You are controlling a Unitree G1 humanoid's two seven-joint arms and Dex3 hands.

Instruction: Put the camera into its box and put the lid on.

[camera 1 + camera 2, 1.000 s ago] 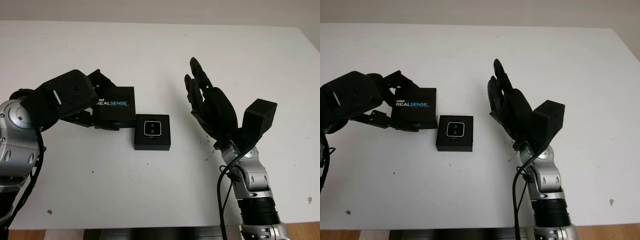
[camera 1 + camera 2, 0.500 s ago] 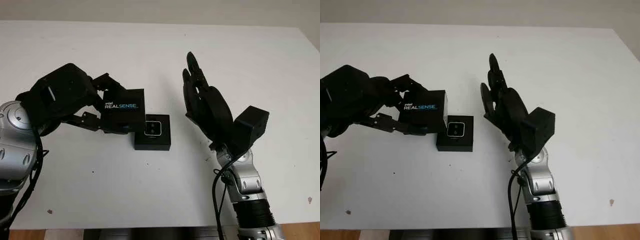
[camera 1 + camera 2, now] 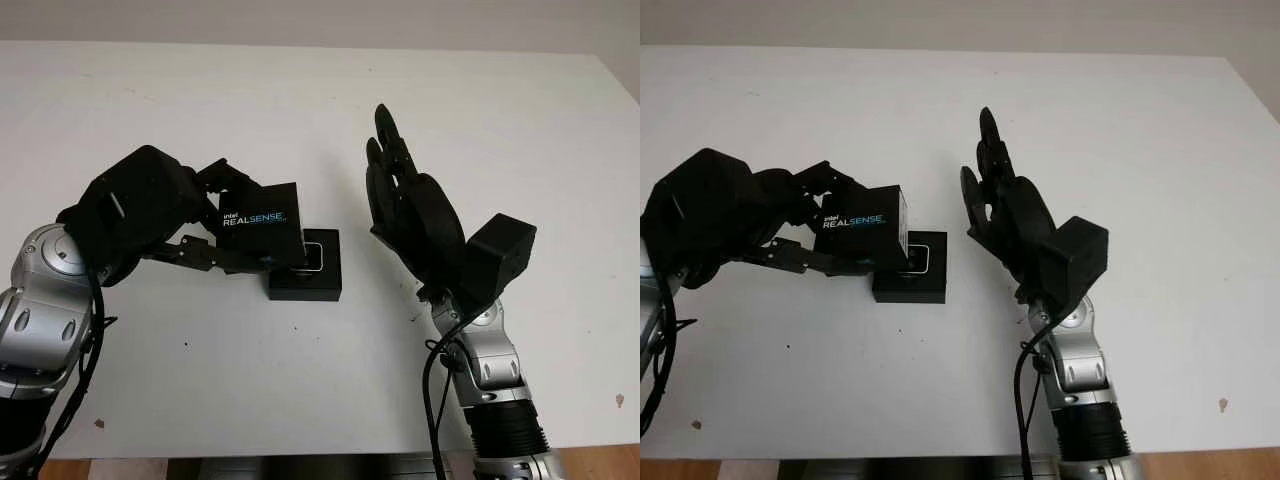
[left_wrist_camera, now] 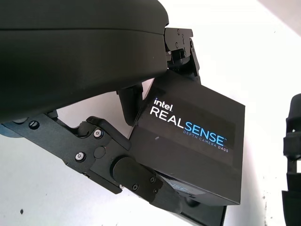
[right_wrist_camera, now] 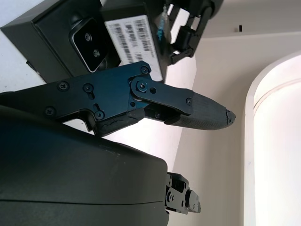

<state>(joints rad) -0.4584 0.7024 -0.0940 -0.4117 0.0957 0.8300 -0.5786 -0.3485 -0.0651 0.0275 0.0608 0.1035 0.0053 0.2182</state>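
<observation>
- The white table [image 3: 300, 110] spread under both arms, with a few small dark specks on its surface.
- The right hand [image 3: 405, 205] stood raised just to the right of the box, palm turned toward it and fingers pointing away from the robot; it held nothing and was open, not touching the box.
- The left hand [image 3: 205, 215] reached in from the left with its fingers [image 4: 141, 176] clamped on the lid, one finger under the lid's near edge and others at its far edge.
- The lid [image 3: 260, 225], black with white and blue "intel REALSENSE" lettering, was held tilted above the table, its right end hanging over the left part of the box; whether it touched the box cannot be told.
- The box [image 3: 318, 282], a black open tray, sat flat on the table between the two hands, its left part hidden beneath the lid.
- The camera [image 5: 88, 44] lay inside the box, its black, silver-rimmed face with two dark lenses turned upward; the head views showed just its right edge past the lid.
</observation>
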